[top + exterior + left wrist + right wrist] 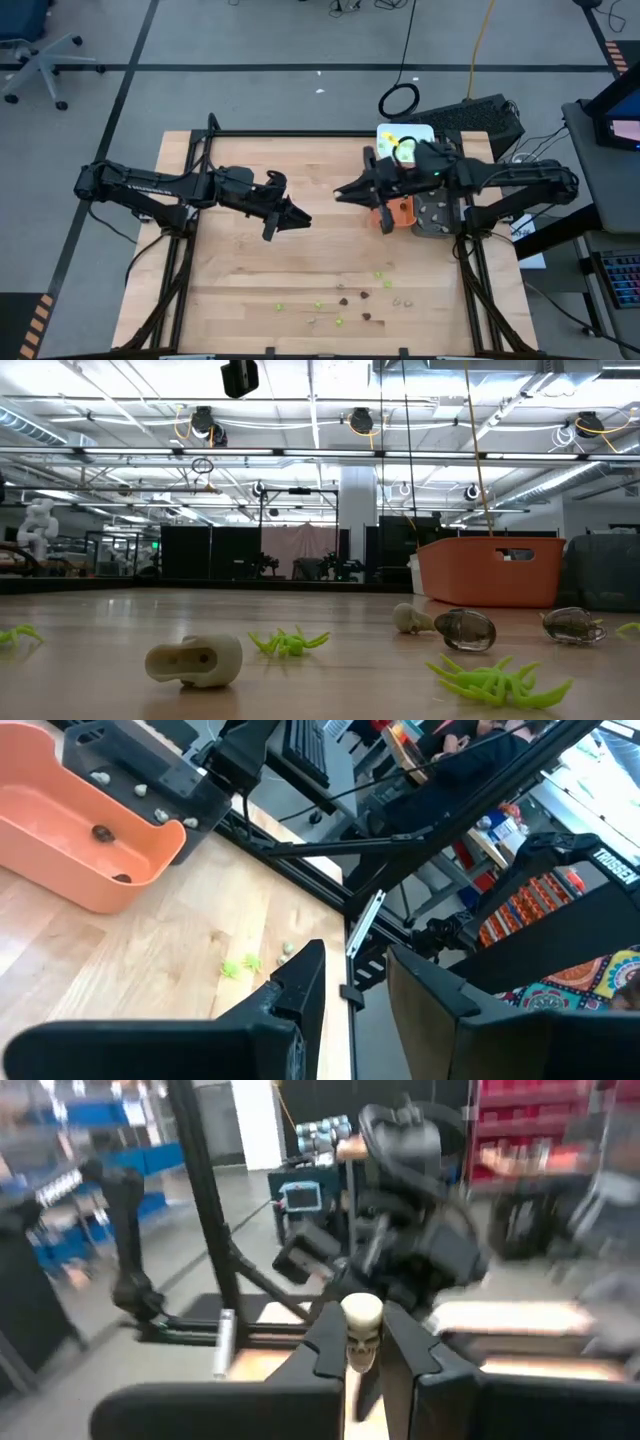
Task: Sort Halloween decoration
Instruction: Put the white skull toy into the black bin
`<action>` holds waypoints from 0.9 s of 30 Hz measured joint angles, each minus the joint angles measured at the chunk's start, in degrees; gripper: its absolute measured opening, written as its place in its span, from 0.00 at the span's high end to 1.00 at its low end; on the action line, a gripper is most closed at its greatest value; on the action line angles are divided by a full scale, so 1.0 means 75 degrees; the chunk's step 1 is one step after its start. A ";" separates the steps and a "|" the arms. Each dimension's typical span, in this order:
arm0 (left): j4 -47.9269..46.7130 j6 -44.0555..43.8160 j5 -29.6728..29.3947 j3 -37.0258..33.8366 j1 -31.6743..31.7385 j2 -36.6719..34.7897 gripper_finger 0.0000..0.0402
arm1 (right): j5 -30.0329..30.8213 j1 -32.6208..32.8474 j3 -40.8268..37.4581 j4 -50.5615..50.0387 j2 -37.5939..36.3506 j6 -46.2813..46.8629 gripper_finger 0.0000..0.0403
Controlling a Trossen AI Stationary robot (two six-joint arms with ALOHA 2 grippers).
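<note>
Only the right claw (362, 1355) plainly pinches a pale skull piece (361, 1332).

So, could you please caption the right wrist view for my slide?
Right pincer shut on a pale skull decoration, held above the table.

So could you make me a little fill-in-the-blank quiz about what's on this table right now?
1. The right gripper has its fingers shut on a pale little ____.
2. The tray standing at the far right of the low view is coloured ____.
3. The spidery pieces on the wood are lime-____.
4. The left gripper hangs over bare wood and holds ____.

Missing words: skull; dark grey; green; nothing
</note>
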 joint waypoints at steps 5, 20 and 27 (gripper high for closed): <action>0.0064 0.0000 0.0000 0.0000 -0.0006 0.0000 0.73 | -0.0003 0.0000 0.0000 -0.0162 -0.0419 -0.1929 0.99; 0.0090 0.0050 0.0003 0.0000 -0.0006 0.0000 0.73 | -0.0003 0.0006 0.0000 -0.0770 -0.0906 -0.3531 0.99; 0.0082 0.0017 0.0002 0.0000 -0.0006 0.0000 0.73 | -0.0004 0.0006 0.0000 -0.0764 -0.1000 -0.2977 0.99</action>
